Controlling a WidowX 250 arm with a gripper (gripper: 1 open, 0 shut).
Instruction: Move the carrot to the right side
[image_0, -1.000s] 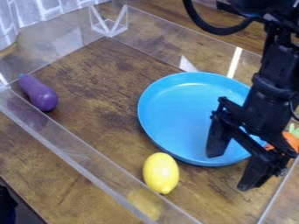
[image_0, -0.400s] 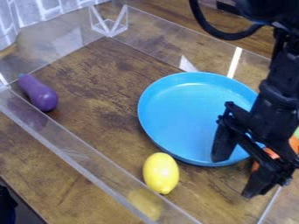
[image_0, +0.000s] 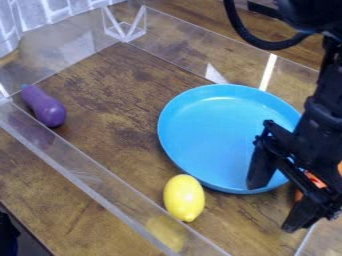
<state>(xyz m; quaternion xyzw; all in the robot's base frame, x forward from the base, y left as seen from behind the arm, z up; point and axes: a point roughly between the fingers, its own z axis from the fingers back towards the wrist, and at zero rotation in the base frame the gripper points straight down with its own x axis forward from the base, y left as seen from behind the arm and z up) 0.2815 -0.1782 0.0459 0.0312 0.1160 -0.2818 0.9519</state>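
You see a dark brown wooden counter (image_0: 120, 110) with clear grain, and it is enclosed by low transparent plastic walls (image_0: 94, 180) that reflect the light. At the far end a small clear plastic piece (image_0: 124, 22) stands against the wall, and behind it, in the upper left corner, there is a pale mesh-like background. The room beyond is not readable.

On the counter, right of centre, lies a round light blue plastic plate (image_0: 214, 125). A yellow toy lemon (image_0: 185, 197) rests on the wood just beside the near rim of the plate, close to the front wall. A purple toy eggplant (image_0: 42, 105) lies far to the left, well apart from the plate.

The black robot arm (image_0: 321, 110) comes down at the right edge, and its black pincer (image_0: 289, 190) points steeply downward with the two fingers spread apart, released, and nothing between them. One finger (image_0: 262, 168) stands over the right rim of the plate, and the other hangs lower, beyond the plate.

The orange toy carrot (image_0: 318, 180) shows only as a small orange spot behind the pincer, at the right edge of the picture. You cannot tell how it lies, because the pincer hides most of it.
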